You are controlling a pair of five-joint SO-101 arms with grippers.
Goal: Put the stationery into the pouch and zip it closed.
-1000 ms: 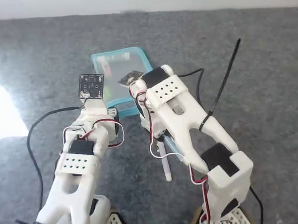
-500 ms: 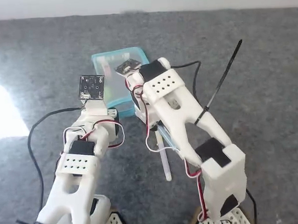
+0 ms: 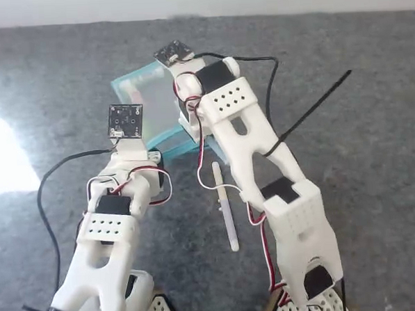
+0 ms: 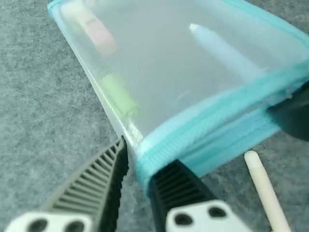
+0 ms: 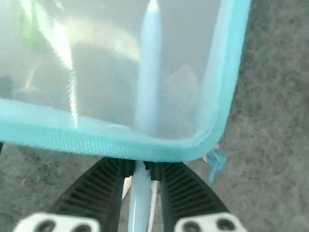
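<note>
The step in hand looks like loading: the right gripper (image 5: 140,167) is pinching a pale blue pen (image 5: 147,72) whose forward end already lies inside the translucent teal-edged pouch (image 3: 144,106), well past the mouth. The left gripper (image 4: 138,163) is pressed onto the pouch's teal zip edge at one corner, holding it for the other arm. A green piece (image 4: 118,94) and a pink one (image 4: 96,31) also lie inside (what they are is too blurred to say).

A white pen (image 3: 226,209) lies on the grey table (image 3: 362,189) between the two arms, so the job is probably past halfway but not done. Next the right jaws likely need to part and back out without dragging the blue pen along, then go for the white pen. The zip comes last, and a small teal tab (image 5: 215,158) at the pouch corner may be its pull.

Against a second ago, the right arm has stretched further forward, the pouch has shifted away and tilted up, and the white pen is more exposed
</note>
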